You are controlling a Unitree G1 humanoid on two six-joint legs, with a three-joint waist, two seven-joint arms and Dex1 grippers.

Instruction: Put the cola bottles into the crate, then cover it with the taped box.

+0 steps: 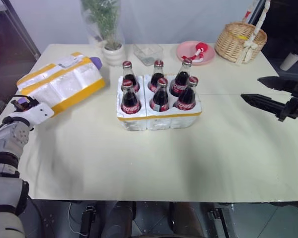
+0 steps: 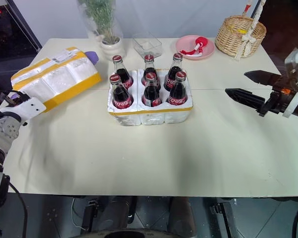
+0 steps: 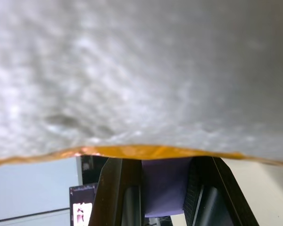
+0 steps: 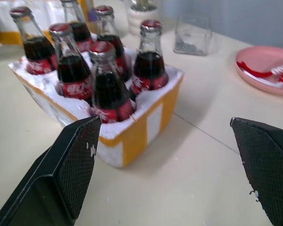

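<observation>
Six cola bottles (image 1: 159, 89) fill the crate (image 1: 159, 119) mid-counter (image 1: 188, 163); the left gripper (image 1: 21, 103) pinches the near edge of the taped box (image 1: 59, 84), likely light but crumbly foam, while the right gripper (image 2: 251, 87) hovers spread.

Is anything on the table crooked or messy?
Mostly tidy. All six cola bottles stand upright in the crate. Only the taped box looks off: it is tilted, one end held in the left gripper, not flat on the table.

Bright even light, soft shadows, wrist-cam blur
</observation>
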